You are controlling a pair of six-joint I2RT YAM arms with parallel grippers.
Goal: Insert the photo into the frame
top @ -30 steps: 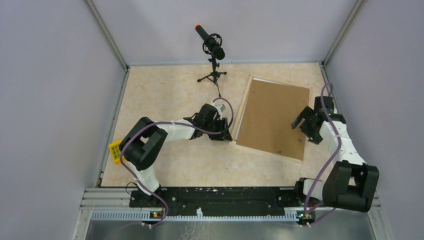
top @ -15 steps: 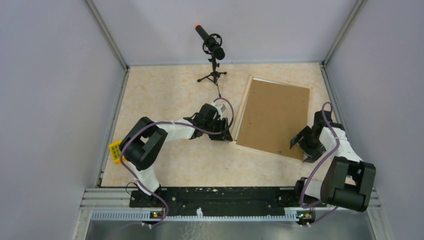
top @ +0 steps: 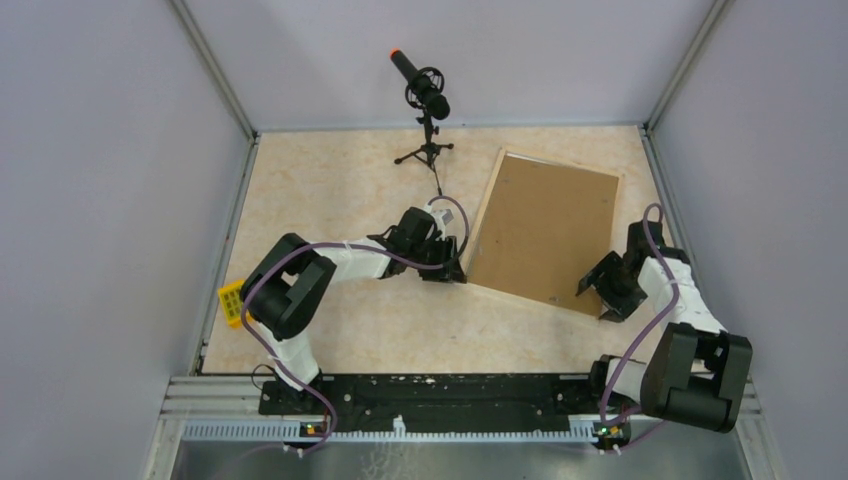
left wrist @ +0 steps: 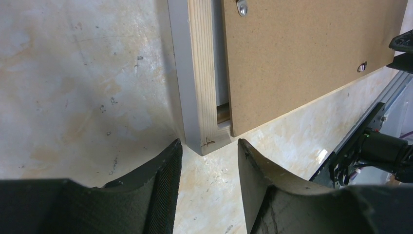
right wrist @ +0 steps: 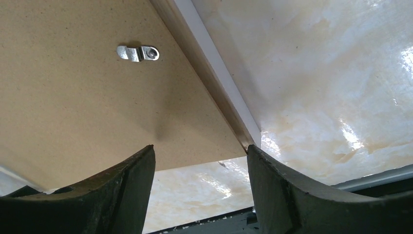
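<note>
The top view hangs high above and behind the arm bases and looks steeply down from far off, so the whole desk (top: pixel 330 190) and the walls (top: pixel 120 150) around it fit in. The left wrist view sits low and very close, looking forward past the left pincer (left wrist: pixel 209 145) at the near left corner of the frame (left wrist: pixel 199 73) and along the brown board (left wrist: pixel 302 53), with part of the right arm (left wrist: pixel 389 148) at its right edge. The right wrist view, just as close, looks past the right pincer (right wrist: pixel 200 148) at the near right corner, so all three views share frame and board.
</note>
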